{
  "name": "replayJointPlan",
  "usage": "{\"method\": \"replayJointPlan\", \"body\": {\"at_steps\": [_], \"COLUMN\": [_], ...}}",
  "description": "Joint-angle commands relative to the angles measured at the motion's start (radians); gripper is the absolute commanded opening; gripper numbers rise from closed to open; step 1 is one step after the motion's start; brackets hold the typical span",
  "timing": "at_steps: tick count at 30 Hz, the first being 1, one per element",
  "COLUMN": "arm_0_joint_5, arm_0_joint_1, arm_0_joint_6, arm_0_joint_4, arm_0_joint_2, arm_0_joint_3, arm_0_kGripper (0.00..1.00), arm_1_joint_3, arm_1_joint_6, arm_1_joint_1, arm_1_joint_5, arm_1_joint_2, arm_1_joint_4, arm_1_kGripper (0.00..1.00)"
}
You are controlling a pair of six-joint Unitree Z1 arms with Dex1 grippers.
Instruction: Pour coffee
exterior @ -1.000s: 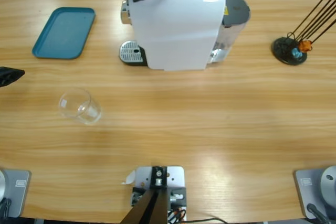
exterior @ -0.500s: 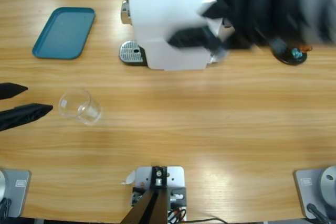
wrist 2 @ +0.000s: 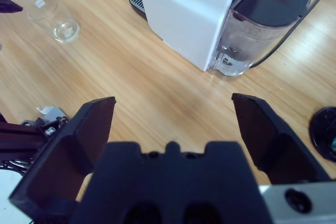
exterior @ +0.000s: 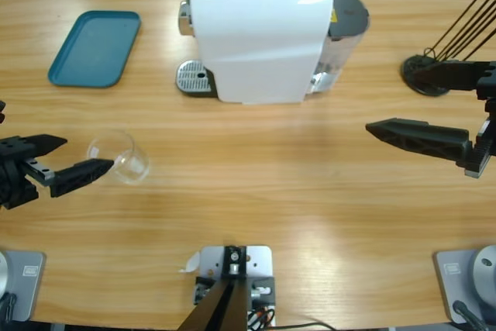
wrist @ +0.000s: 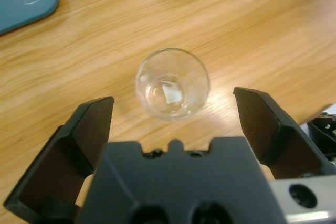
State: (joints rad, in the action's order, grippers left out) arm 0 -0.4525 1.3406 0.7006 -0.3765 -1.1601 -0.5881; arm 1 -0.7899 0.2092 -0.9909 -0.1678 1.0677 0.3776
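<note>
The coffee itself cannot be made out: the small clear glass [exterior: 118, 157] standing on the left part of the bench [exterior: 256, 191] looks empty or nearly so, and from straight above in the left wrist view [wrist: 172, 83] only a pale glint shows on its bottom, with no dark layer. The left gripper [exterior: 60, 160] sits just to the left of the glass with its jaws spread wide and holding nothing; the near jaw tip lies almost at the glass wall while the far one stands clear of it. The risk, as I judge it, is that an advance along this line nudges the light glass with that near jaw, tipping it or sliding it away before the jaws close around it. The glass is also slick and tapered, so a squeeze near the rim could let it slip. The right gripper [exterior: 446, 110] hovers at the right side of the bench, jaws likewise wide open and empty, well apart from the glass. The right wrist view shows the white coffee machine [wrist 2: 189, 9] from the side, with its clear water tank [wrist 2: 257, 40] and dark lid behind, and the glass [wrist 2: 52, 17] far off at upper left. The high view adds the teal tray [exterior: 94, 47] at far left and the drip grille [exterior: 194, 78] at the machine's left.
</note>
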Motion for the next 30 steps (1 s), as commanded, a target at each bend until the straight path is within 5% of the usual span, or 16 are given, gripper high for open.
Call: {"method": "replayJointPlan", "body": {"at_steps": [1, 20, 25, 30], "arm_0_joint_5": [-0.044, -0.039, -0.083, -0.11], "arm_0_joint_1": [0.016, 0.035, 0.035, 0.035], "arm_0_joint_6": [0.042, 0.045, 0.072, 0.095], "arm_0_joint_4": [0.09, 0.333, 0.339, 0.385], "arm_0_joint_2": [-0.095, -0.215, -0.23, -0.272], "arm_0_joint_3": [0.067, 0.2, 0.223, 0.238], "arm_0_kGripper": [1.0, 0.999, 0.84, 0.799], "arm_1_joint_3": [0.006, -0.02, -0.03, -0.058], "arm_1_joint_6": [0.035, 0.032, 0.035, 0.035], "arm_1_joint_1": [-0.009, -0.009, -0.009, -0.009], "arm_1_joint_5": [-0.031, -0.016, -0.007, 0.005], "arm_1_joint_2": [-0.011, 0.059, 0.071, 0.088], "arm_1_joint_4": [0.024, 0.021, 0.021, 0.038], "arm_1_kGripper": [1.0, 1.0, 1.0, 1.0]}}
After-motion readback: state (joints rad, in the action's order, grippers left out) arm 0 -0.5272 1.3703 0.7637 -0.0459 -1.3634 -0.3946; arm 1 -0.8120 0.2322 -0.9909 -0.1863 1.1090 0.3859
